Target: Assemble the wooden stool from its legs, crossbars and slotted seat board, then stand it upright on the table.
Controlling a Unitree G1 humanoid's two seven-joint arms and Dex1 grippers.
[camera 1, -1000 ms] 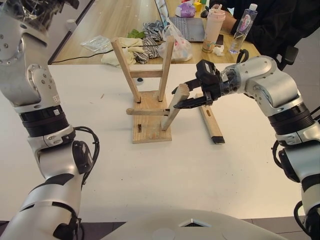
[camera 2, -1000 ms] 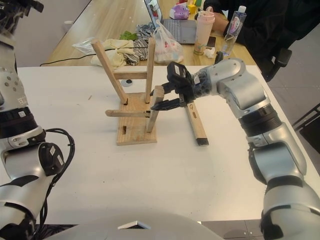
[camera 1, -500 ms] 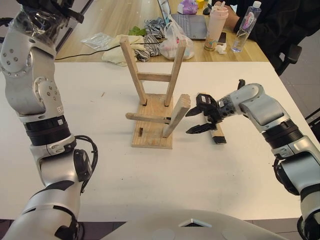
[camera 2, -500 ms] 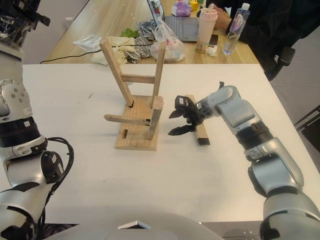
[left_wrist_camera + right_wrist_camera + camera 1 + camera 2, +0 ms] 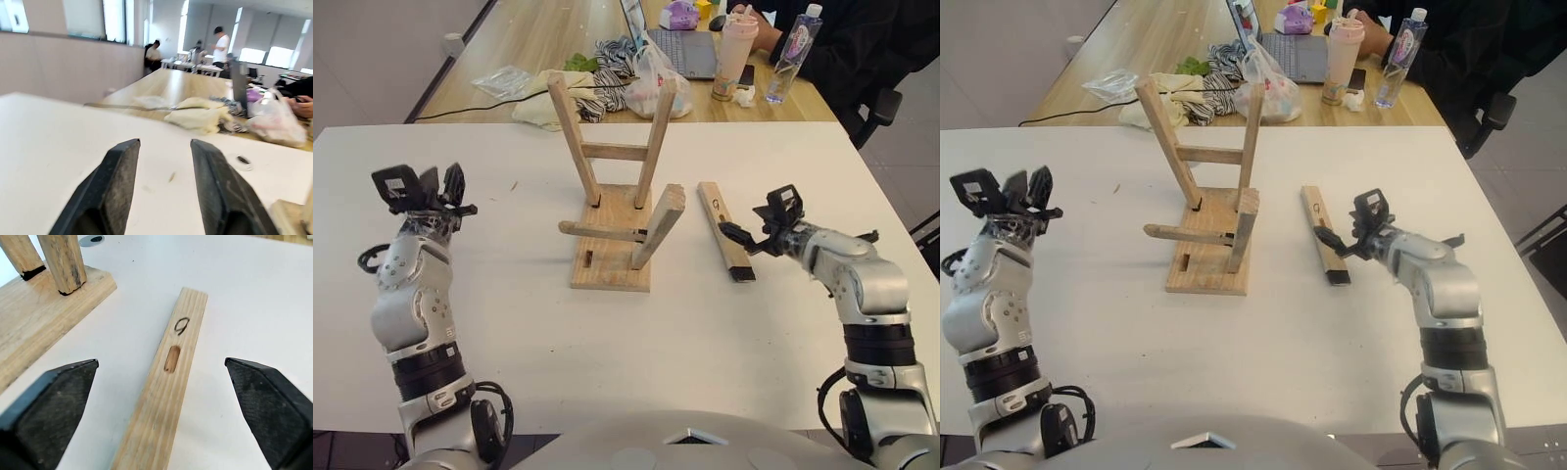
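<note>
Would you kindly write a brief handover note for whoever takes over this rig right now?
Left gripper: open, empty, raised over the table's left side.
Right gripper: open, empty, at the loose leg lying right of the seat board.
Done: three legs stand in the flat board; two crossbars fitted, one with a free end.
Left: fit the loose leg, then flip everything upright.

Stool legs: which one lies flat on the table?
The loose leg right of the seat board, by the right gripper; the other three stand up from that board.
</note>
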